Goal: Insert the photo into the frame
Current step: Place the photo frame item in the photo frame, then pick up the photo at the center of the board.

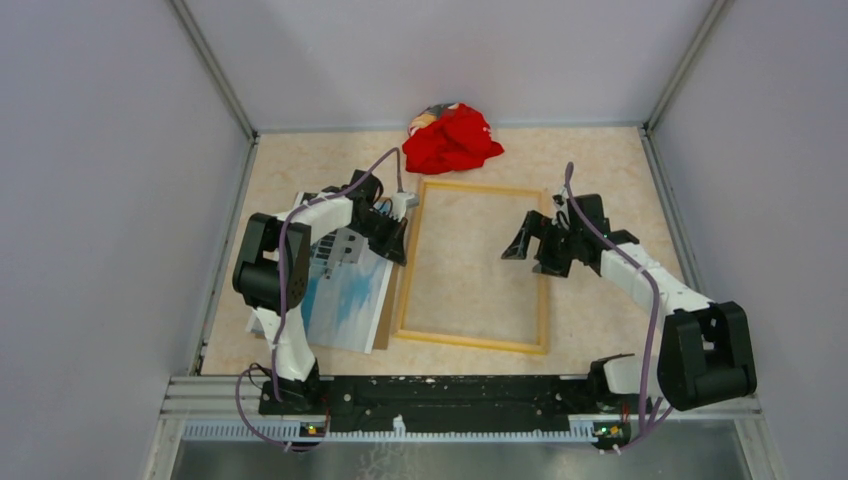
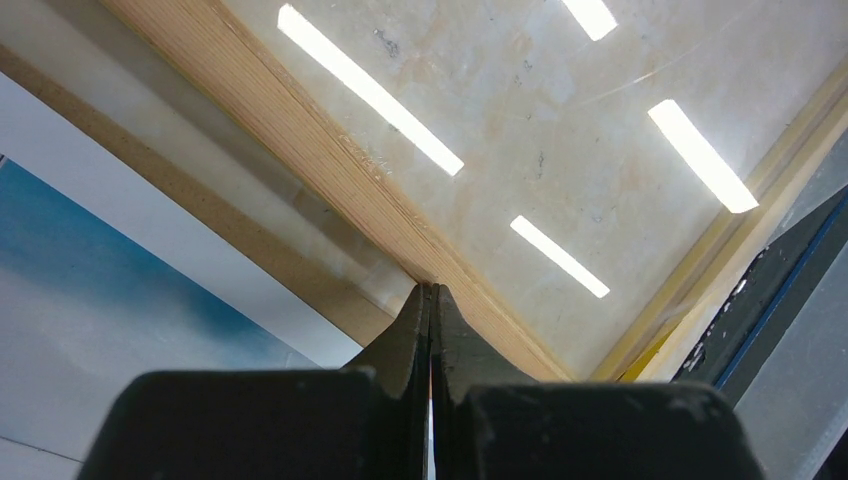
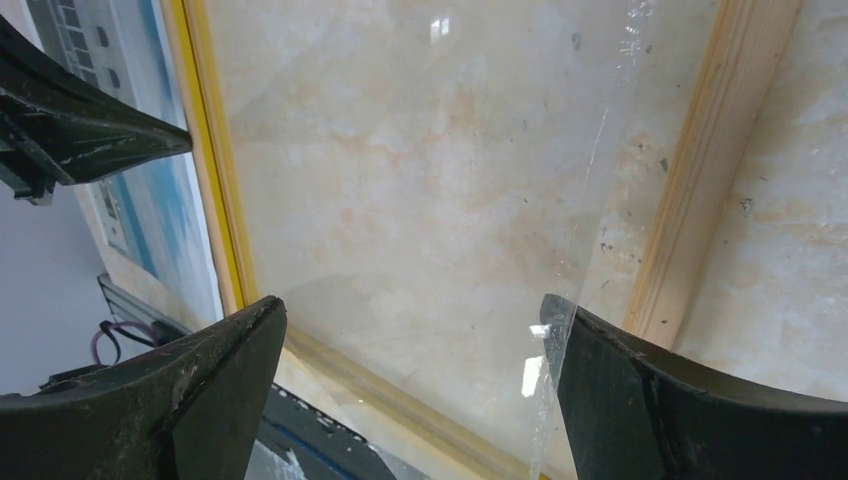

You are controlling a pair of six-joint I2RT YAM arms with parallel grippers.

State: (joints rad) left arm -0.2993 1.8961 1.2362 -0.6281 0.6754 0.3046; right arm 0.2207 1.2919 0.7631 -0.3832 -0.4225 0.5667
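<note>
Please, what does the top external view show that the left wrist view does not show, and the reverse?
Only the top external view: the red cloth at the far edge, the right gripper open over the frame, and the frame's whole outline. Only the left wrist view: light strips reflected in the clear pane inside the frame, and the left gripper shut, its tips at the frame's rail. Both: the frame and the photo on the brown panel.
</note>
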